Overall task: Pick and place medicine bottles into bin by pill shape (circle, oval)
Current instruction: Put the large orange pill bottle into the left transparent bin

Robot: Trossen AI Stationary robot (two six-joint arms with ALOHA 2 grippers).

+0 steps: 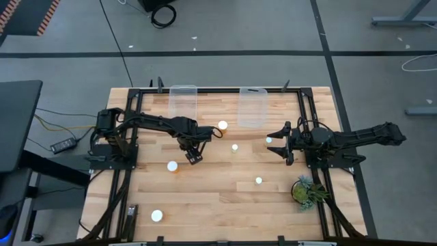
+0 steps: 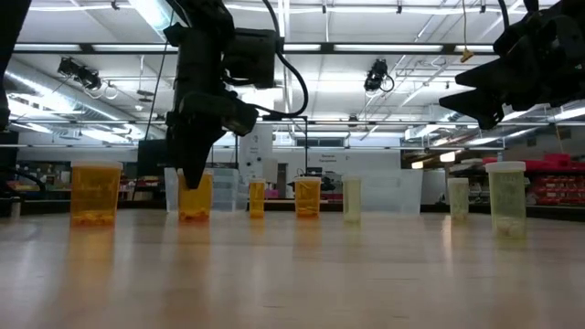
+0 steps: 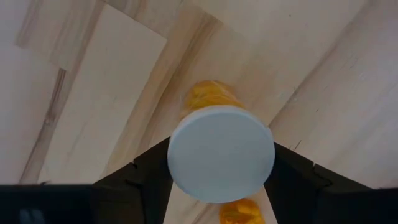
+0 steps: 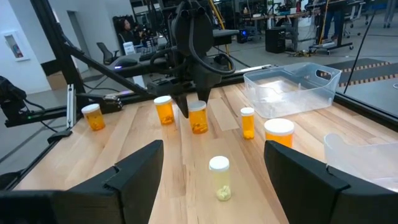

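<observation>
Several small bottles with white caps stand on the wooden table (image 1: 218, 198); some are amber, some pale. My left gripper (image 1: 193, 154) points down over one amber bottle (image 3: 211, 96) left of the table's middle, a finger on each side of it, and the bottle's white cap (image 3: 221, 152) fills the gap. The bottle stands on its base in the low view (image 2: 195, 199). My right gripper (image 1: 281, 145) is open and empty, raised at the right of the table. It faces a pale bottle (image 4: 219, 179). My left gripper comes at the amber bottle from above, fingers pointing down, one finger (image 3: 146, 171) on each side just under the white cap (image 3: 180, 146). The cap hides where the fingers meet the body. The bottle stands upright, its base on the table (image 4: 198, 127).
Two clear tubs (image 1: 183, 102) (image 1: 252, 107) lie at the far edge. Loose bottles stand at the middle (image 1: 235, 147), far middle (image 1: 222, 125), left (image 1: 172, 165), near left (image 1: 157, 215) and near right (image 1: 259, 180). A green potted plant (image 1: 307, 190) stands near the right arm's base.
</observation>
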